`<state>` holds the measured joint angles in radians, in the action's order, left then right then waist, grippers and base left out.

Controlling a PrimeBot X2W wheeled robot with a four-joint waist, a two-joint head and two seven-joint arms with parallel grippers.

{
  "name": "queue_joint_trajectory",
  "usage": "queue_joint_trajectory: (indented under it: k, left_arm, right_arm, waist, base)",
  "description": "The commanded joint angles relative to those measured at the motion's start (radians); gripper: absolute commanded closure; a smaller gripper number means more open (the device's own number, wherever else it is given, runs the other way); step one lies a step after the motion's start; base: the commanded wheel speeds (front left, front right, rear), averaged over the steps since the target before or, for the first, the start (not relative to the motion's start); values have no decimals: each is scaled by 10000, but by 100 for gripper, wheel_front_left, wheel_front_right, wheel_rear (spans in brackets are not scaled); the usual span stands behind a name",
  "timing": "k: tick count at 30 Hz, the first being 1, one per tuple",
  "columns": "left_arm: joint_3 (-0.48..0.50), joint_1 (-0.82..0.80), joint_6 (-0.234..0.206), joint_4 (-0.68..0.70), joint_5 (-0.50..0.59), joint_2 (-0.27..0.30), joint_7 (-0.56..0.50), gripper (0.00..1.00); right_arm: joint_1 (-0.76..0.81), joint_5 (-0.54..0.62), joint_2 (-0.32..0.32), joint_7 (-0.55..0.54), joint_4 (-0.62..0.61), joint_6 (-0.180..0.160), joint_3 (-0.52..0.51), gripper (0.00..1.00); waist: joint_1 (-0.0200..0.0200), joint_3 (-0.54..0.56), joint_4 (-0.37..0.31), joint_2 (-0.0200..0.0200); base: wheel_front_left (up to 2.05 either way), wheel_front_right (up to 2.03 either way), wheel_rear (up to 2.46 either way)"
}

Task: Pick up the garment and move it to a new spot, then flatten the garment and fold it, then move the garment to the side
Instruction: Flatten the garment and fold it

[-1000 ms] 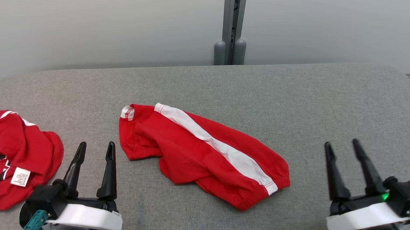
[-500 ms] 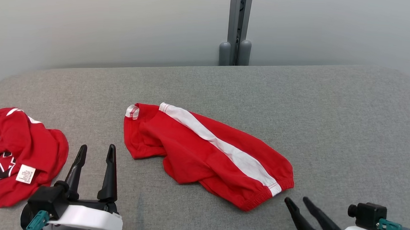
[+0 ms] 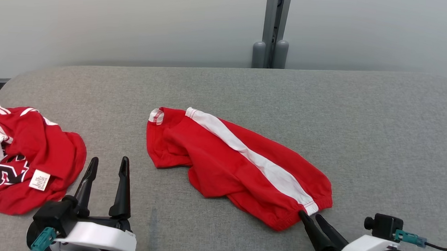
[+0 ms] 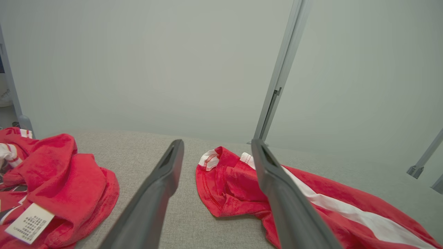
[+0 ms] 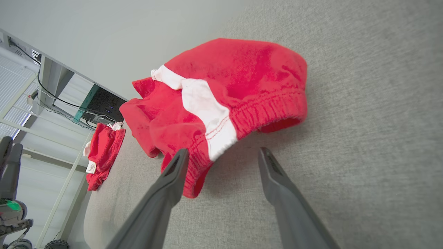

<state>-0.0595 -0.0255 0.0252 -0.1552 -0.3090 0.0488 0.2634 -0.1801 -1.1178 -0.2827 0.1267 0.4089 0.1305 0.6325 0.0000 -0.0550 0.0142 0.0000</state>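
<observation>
Red shorts (image 3: 240,168) lie crumpled on the surface (image 3: 380,130); red jersey (image 3: 26,161) at nine o'clock. Left gripper (image 3: 109,159) and right gripper (image 3: 310,215): jaws released, empty.

Shorts (image 3: 225,167): soft red cloth with a faint fleecy nap; stripe (image 3: 267,170) of smoother white cloth; hem (image 5: 266,107) gathered and ribbed. Jersey (image 3: 50,151): similar soft red cloth; its white label (image 3: 39,179) may be cloth or paper. Surface (image 3: 379,141): coarse grey woven cloth, matt. Left hand (image 3: 109,159) and right hand (image 3: 310,214): fingers (image 3: 122,189) of smooth, matt dark plastic; casing (image 3: 95,237) of smooth white plastic. Post (image 3: 276,25): smooth grey metal.
</observation>
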Motion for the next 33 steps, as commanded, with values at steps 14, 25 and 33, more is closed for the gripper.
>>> queue_joint_trajectory:
  k: [14, 25, 33]
  left_arm:
    - [-62, -145, -68, -106, -133, 30, 19, 0]
    - [-202, -353, -76, -122, -200, 30, 19, 0]
    - [-378, -661, -114, -127, -135, 33, 19, 0]
  right_arm:
    - [-897, -1401, 72, -718, 1305, 4, 38, 100]
    - [-1523, -999, -1442, -879, -191, 4, 253, 100]
    - [-2544, -1338, -2784, -1354, -63, 3, 221, 100]
  waist:
    - [0, -43, 526, 0]
    - [0, -279, 157, 0]
    - [0, -798, 195, 0]
  base:
    - [0, 0, 0]
    - [0, 0, 0]
    - [0, 0, 0]
